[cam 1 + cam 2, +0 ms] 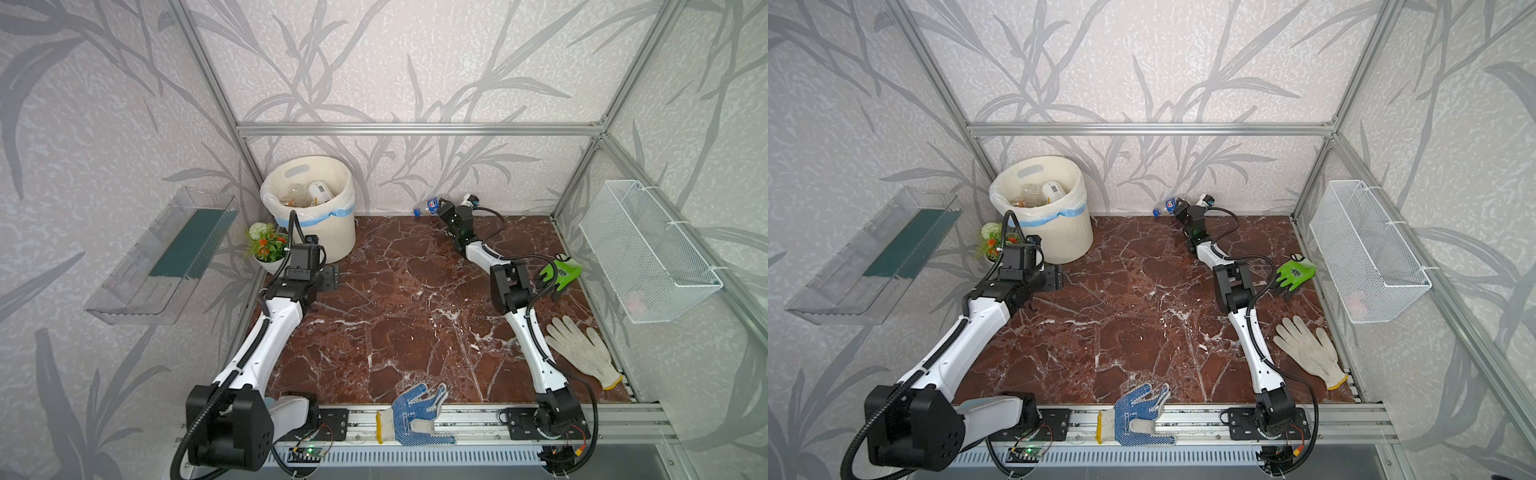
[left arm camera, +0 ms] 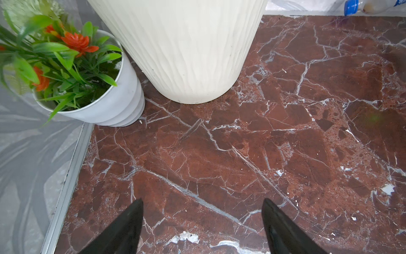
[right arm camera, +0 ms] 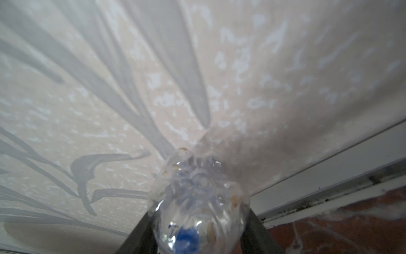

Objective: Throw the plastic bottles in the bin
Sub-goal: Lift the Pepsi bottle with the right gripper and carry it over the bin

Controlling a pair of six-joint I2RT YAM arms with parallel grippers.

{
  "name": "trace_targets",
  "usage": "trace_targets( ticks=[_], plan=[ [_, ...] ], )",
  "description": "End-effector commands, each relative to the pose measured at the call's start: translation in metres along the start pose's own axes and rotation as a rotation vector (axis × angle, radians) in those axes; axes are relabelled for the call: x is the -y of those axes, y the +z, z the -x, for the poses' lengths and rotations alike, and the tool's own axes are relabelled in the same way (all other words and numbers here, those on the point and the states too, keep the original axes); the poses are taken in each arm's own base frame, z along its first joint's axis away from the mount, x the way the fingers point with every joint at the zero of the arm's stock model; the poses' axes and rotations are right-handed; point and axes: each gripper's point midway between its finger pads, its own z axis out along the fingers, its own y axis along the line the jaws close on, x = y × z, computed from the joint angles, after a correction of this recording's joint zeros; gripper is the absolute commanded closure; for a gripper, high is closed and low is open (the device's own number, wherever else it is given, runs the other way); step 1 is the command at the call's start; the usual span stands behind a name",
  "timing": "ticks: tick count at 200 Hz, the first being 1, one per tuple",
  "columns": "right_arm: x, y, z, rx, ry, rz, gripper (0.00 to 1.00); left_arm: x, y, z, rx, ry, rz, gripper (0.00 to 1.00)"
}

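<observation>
1. Right gripper (image 1: 444, 206) at the far edge of the worktop (image 1: 415, 316), against the back wall, right of the middle; jaws clamped on a clear bottle (image 1: 428, 205) with a blue label and blue cap; cap end points toward the bin side.
2. Right wrist view: the bottle (image 3: 197, 187) seen base-on; a dark finger (image 3: 140, 233) pressed to each flank; resting on the worktop or lifted, cannot tell.
3. Bin (image 1: 328, 237) upright in the far left corner of the worktop; bottles (image 1: 319, 192) lie inside it; well apart from the gripped bottle.
4. Left gripper (image 2: 202, 202) over bare worktop just in front of the bin's foot; jaws spread wide, nothing between them.
5. Flower pot (image 2: 118, 103) just beside the bin, at the left edge.
6. Blue-dotted glove (image 1: 415, 409) across the near edge; white glove (image 1: 579, 351) by the right edge; green glove (image 1: 561, 270) further back along that edge.
7. Wire basket (image 1: 648, 249) hangs on the right wall.
</observation>
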Motion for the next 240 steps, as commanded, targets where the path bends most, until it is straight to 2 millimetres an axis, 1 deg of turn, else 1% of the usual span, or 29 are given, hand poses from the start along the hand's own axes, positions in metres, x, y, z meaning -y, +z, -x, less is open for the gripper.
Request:
trace_targets(
  ticks=[1, 18, 19, 39, 41, 43, 44, 45, 50, 51, 53, 71, 74, 76, 84, 86, 100, 126, 132, 135, 147, 157, 162, 164, 170, 189, 218, 230, 240],
  plan=[
    [-0.083, -0.028, 0.058, 0.104, -0.057, 0.193, 0.57, -0.002, -0.007, 0.003, 0.041, -0.001, -0.014, 0.16],
    [-0.100, -0.052, 0.067, 0.110, -0.077, 0.228, 0.57, -0.001, -0.011, 0.006, 0.061, -0.020, -0.025, 0.16],
    [-0.103, -0.053, 0.069, 0.114, -0.078, 0.235, 0.57, -0.001, -0.011, 0.007, 0.064, -0.022, -0.026, 0.16],
    [-0.111, -0.087, 0.073, 0.100, -0.099, 0.242, 0.57, 0.004, -0.017, 0.011, 0.094, -0.061, -0.066, 0.16],
    [-0.115, -0.091, 0.076, 0.105, -0.101, 0.250, 0.57, 0.004, -0.018, 0.012, 0.097, -0.064, -0.069, 0.16],
    [-0.114, -0.094, 0.074, 0.098, -0.101, 0.246, 0.57, 0.005, -0.019, 0.012, 0.102, -0.067, -0.075, 0.16],
    [-0.119, -0.096, 0.077, 0.103, -0.102, 0.255, 0.57, 0.005, -0.019, 0.012, 0.103, -0.069, -0.075, 0.16],
    [-0.113, -0.097, 0.073, 0.093, -0.103, 0.245, 0.57, 0.005, -0.019, 0.012, 0.103, -0.071, -0.076, 0.16],
    [-0.121, -0.105, 0.077, 0.096, -0.106, 0.261, 0.57, 0.006, -0.021, 0.014, 0.115, -0.080, -0.083, 0.16],
    [-0.116, -0.106, 0.073, 0.086, -0.106, 0.252, 0.57, 0.006, -0.022, 0.014, 0.116, -0.081, -0.083, 0.16],
    [-0.122, -0.110, 0.077, 0.091, -0.107, 0.265, 0.57, 0.006, -0.022, 0.014, 0.120, -0.084, -0.084, 0.16],
    [-0.139, -0.142, 0.080, 0.076, -0.126, 0.302, 0.57, 0.007, -0.030, 0.015, 0.142, -0.107, -0.098, 0.16],
    [-0.139, -0.147, 0.078, 0.068, -0.132, 0.302, 0.57, 0.007, -0.032, 0.015, 0.147, -0.110, -0.100, 0.16],
    [-0.144, -0.151, 0.080, 0.070, -0.136, 0.311, 0.57, 0.007, -0.032, 0.015, 0.148, -0.114, -0.102, 0.16],
    [-0.152, -0.166, 0.079, 0.059, -0.156, 0.320, 0.57, 0.008, -0.037, 0.015, 0.160, -0.124, -0.115, 0.16],
    [-0.151, -0.168, 0.077, 0.053, -0.161, 0.317, 0.57, 0.009, -0.038, 0.014, 0.160, -0.124, -0.120, 0.16],
    [-0.170, -0.195, 0.075, 0.044, -0.203, 0.345, 0.57, 0.010, -0.047, 0.012, 0.175, -0.127, -0.135, 0.16],
    [-0.215, -0.243, 0.069, 0.028, -0.287, 0.415, 0.56, 0.010, -0.067, 0.009, 0.206, -0.133, -0.159, 0.16],
    [-0.225, -0.252, 0.065, 0.028, -0.339, 0.433, 0.56, 0.009, -0.072, 0.008, 0.216, -0.133, -0.161, 0.16],
    [-0.237, -0.262, 0.068, 0.041, -0.353, 0.454, 0.56, 0.009, -0.074, 0.007, 0.219, -0.132, -0.162, 0.16],
    [-0.263, -0.287, 0.067, 0.055, -0.414, 0.501, 0.56, 0.005, -0.084, 0.005, 0.233, -0.137, -0.152, 0.16],
    [-0.280, -0.305, 0.067, 0.073, -0.459, 0.529, 0.55, 0.003, -0.091, 0.001, 0.242, -0.138, -0.147, 0.16],
    [-0.293, -0.318, 0.066, 0.087, -0.491, 0.553, 0.55, 0.002, -0.093, -0.001, 0.243, -0.139, -0.145, 0.16],
    [-0.293, -0.319, 0.066, 0.088, -0.497, 0.554, 0.55, 0.002, -0.095, -0.002, 0.245, -0.139, -0.144, 0.16],
    [-0.307, -0.333, 0.067, 0.108, -0.533, 0.580, 0.55, 0.001, -0.098, -0.004, 0.250, -0.140, -0.141, 0.16],
    [-0.345, -0.368, 0.063, 0.159, -0.637, 0.656, 0.55, -0.002, -0.103, -0.011, 0.272, -0.157, -0.136, 0.16],
    [-0.400, -0.408, 0.057, 0.241, -0.746, 0.767, 0.55, -0.001, -0.109, -0.017, 0.287, -0.182, -0.157, 0.17],
    [-0.422, -0.418, 0.057, 0.280, -0.764, 0.814, 0.55, -0.003, -0.114, -0.016, 0.300, -0.192, -0.155, 0.17],
    [-0.440, -0.420, 0.056, 0.303, -0.769, 0.853, 0.55, -0.003, -0.117, -0.017, 0.310, -0.202, -0.158, 0.17]
  ],
)
